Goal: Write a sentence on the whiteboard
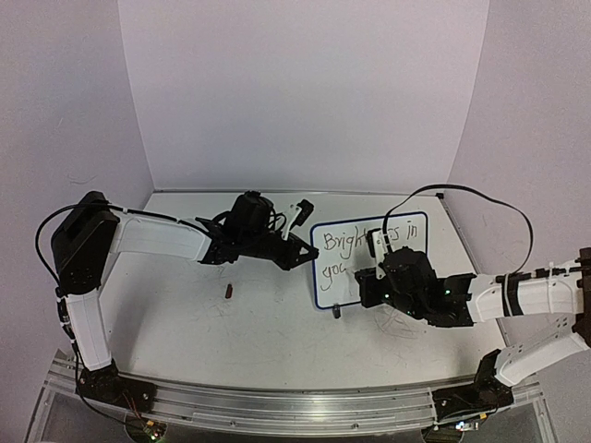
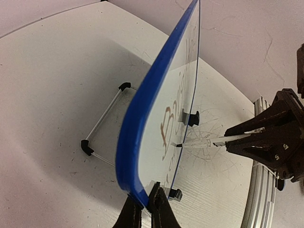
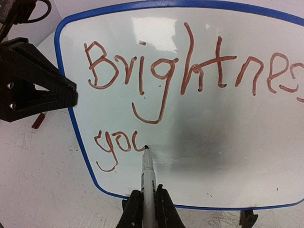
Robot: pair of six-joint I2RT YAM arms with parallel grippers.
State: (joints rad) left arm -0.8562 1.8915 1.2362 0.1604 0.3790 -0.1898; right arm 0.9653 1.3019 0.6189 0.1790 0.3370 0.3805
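On the desk (image 1: 259, 323) the whiteboard (image 3: 228, 156) stands propped on its feet right of centre, facing the right arm. It is light and leans on a thin wire stand, so a hard push would likely tip or swing it. The left end effector (image 2: 148, 202) is closed on the frame on the upper left side. That is one small hold, and I judge the board could pivot about it under a sideways stroke. The right end effector (image 3: 148, 199) is shut on the marker (image 3: 148, 175), held low on the barrel. The pen could tilt or slide in the fingers and leave crooked or faint letters. The sentence (image 3: 156, 76) reads "Brightnes…" above "you", with the tip still drawing the half-made "u". The bottom frame lies near, so low strokes may run off the board.
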